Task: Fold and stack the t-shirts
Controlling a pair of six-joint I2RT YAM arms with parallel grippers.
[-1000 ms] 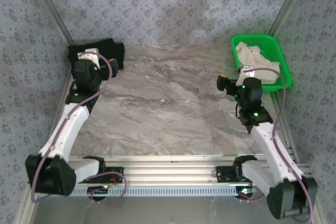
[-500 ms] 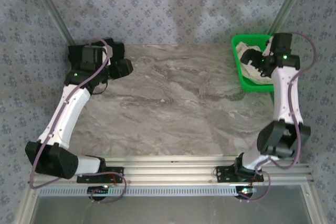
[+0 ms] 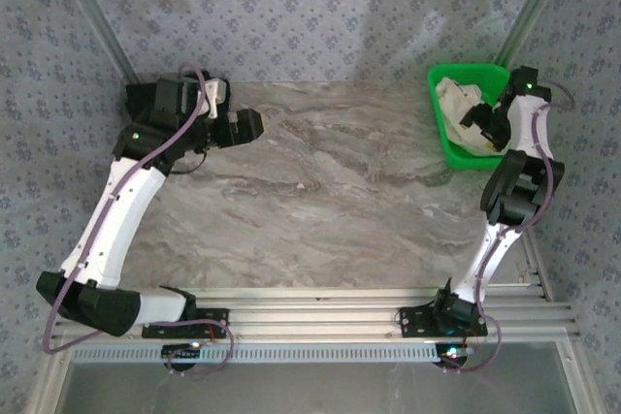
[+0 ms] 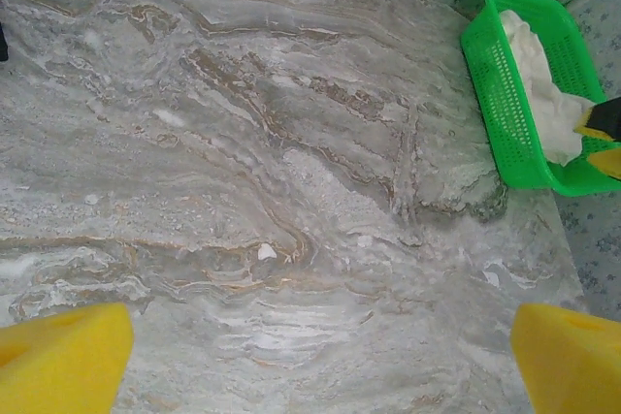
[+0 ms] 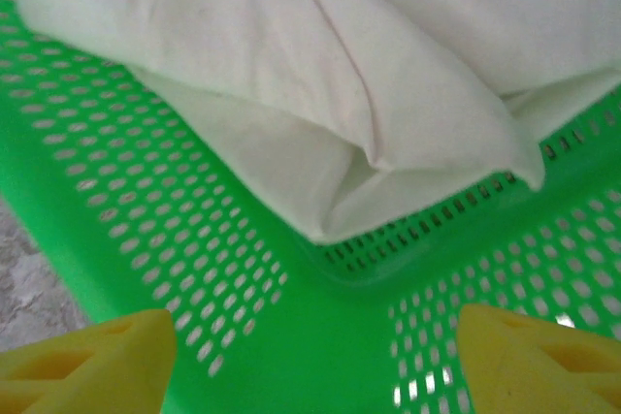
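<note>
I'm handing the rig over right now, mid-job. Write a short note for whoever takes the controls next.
Left gripper: fingers open, empty, over the bare table toward its far left.
Right gripper: fingers open, nothing between them, low over a corner of the green basket, just short of the cream shirt.
The cream shirt lies crumpled inside the basket. The black shirt is at the table's far left corner, mostly hidden behind the left arm.
Done: nothing folded or stacked.
Left: lift the cream shirt out, fold both shirts, stack them.
</note>
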